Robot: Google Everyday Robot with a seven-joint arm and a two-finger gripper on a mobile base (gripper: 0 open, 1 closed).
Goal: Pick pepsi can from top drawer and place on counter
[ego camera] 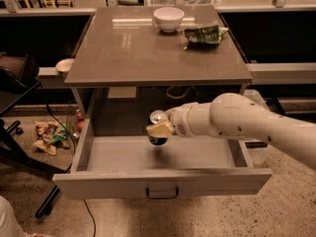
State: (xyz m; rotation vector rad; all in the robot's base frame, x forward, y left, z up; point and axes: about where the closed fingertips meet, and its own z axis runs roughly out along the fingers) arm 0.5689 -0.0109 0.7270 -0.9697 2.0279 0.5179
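Observation:
The top drawer (103,180) stands pulled open under the counter (143,51), its small dark handle at the front centre. My gripper (159,130) reaches in from the right on a thick white arm and is shut on the pepsi can (158,117). The can is upright with its silver top showing above the cream finger and its dark body below it. It hangs over the middle of the drawer, a little above the drawer floor as far as I can tell. The logo patch is hidden.
A white bowl (169,19) and a green snack bag (205,33) sit at the counter's far end. A small white dish (64,65) rests on a ledge to the left. Litter (49,135) lies on the floor at left, by a dark chair base.

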